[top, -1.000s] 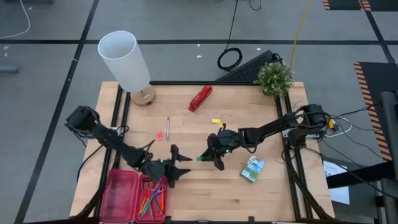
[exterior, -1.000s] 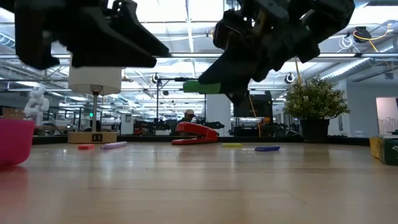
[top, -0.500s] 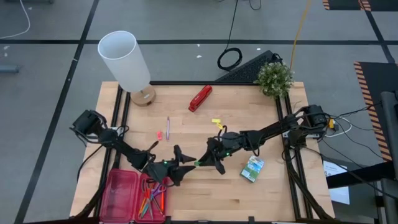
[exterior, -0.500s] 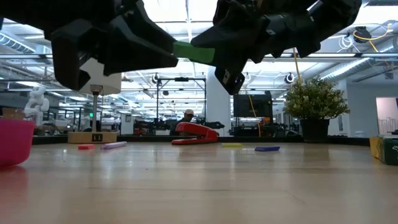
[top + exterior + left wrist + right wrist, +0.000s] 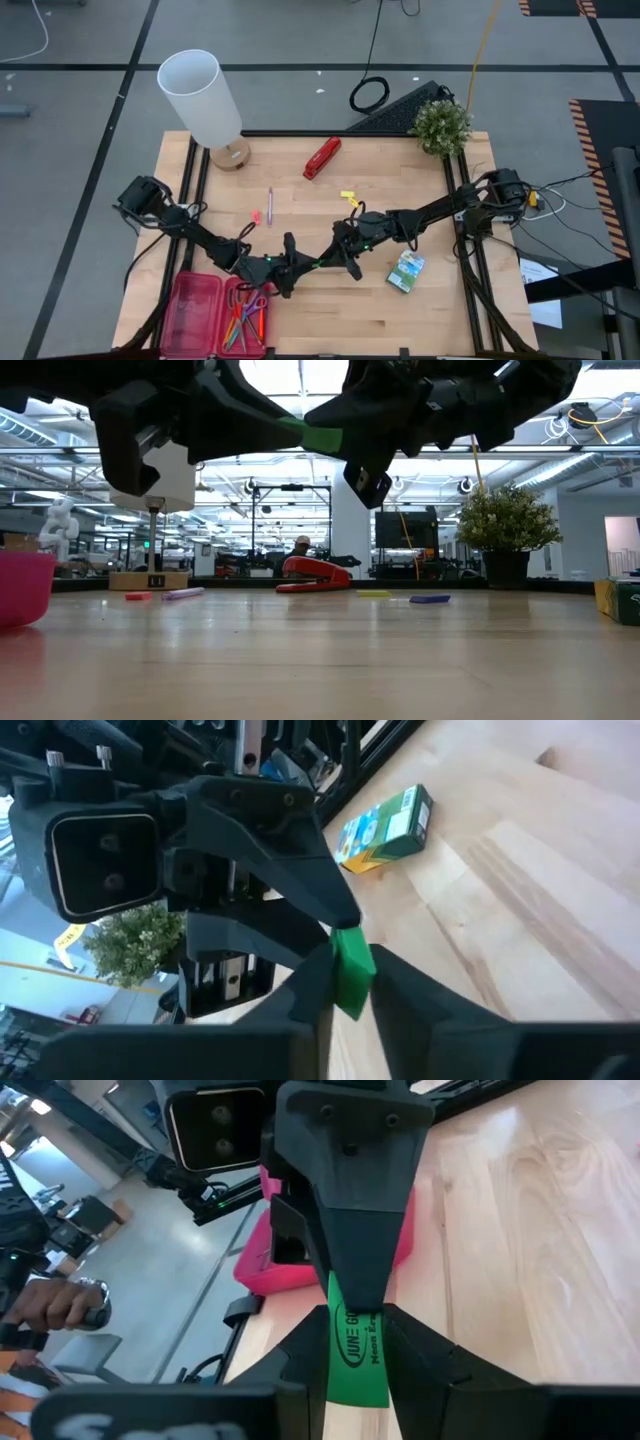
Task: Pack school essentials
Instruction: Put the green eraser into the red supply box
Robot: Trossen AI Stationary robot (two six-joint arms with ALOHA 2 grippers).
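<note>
A flat green eraser (image 5: 320, 263) with black print hangs above the table's middle, between my two grippers. My left gripper (image 5: 302, 264) reaches in from the left and my right gripper (image 5: 336, 260) from the right; both are shut on it. The low view shows the green eraser (image 5: 318, 438) high above the wood. A pink case (image 5: 198, 312) at the near left holds scissors and pencils (image 5: 250, 322). The green-yellow crayon box (image 5: 406, 270) lies flat at the right. A purple pen (image 5: 270, 205), a pink eraser (image 5: 257, 216) and a yellow eraser (image 5: 347, 195) lie on the wood. My left gripper pinches one end of the eraser (image 5: 352, 978) between its two fingers. The fingers come about level from the table's left. The eraser is clear of the table. My right gripper pinches the eraser's other end (image 5: 357, 1370) between its two fingers, which lie along it. They come about level from the table's right. The eraser sticks out ahead of the fingertips toward the left gripper.
A red stapler (image 5: 322, 157) lies at the far middle. A white lamp (image 5: 205, 100) stands at the far left corner and a potted plant (image 5: 440, 125) at the far right. Bare wood lies near the front edge, right of the pink case.
My left gripper has gone toward the table's right and up to the eraser's free end. My right gripper has carried the eraser up, clear of the table, until the two grippers met.
</note>
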